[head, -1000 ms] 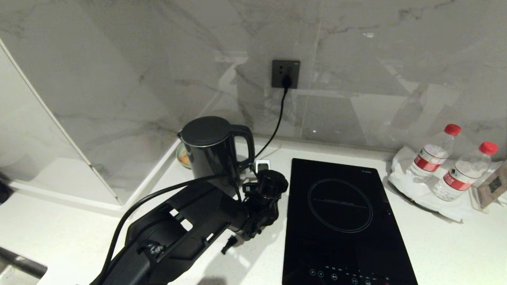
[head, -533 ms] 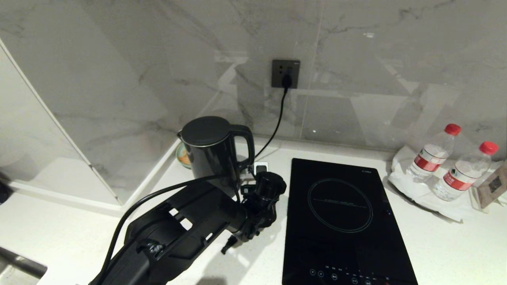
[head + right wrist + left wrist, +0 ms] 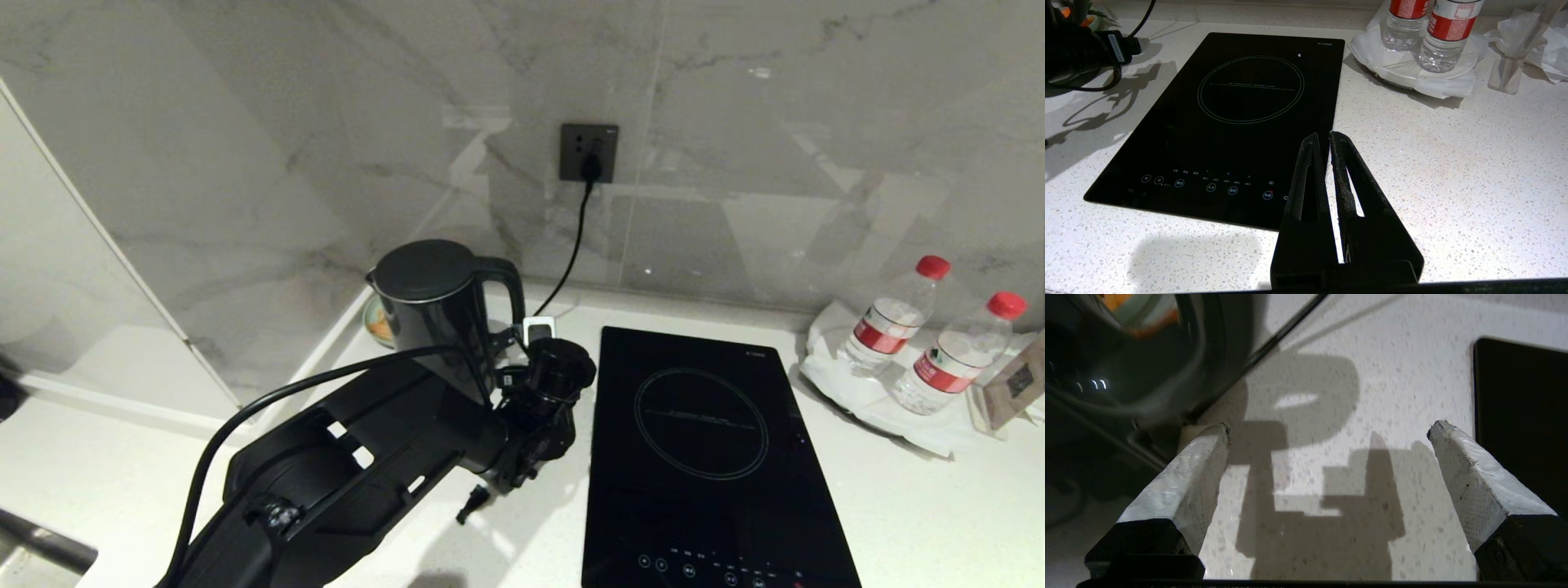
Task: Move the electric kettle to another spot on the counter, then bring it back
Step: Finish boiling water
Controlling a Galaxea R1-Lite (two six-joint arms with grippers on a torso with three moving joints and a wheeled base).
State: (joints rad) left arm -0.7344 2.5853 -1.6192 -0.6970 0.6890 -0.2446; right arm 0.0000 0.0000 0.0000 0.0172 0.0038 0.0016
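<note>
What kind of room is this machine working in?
Most likely a home kitchen: a black glass hob set into a speckled white counter, an electric kettle by a wall socket, marble-look wall tiles.

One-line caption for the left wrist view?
Open left gripper above the counter, kettle handle beside one finger, hob beside the other.

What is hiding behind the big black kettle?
A small round dish with something orange peeks out behind the electric kettle, in the corner by the wall. The kettle covers most of it, so I cannot tell what it holds.
</note>
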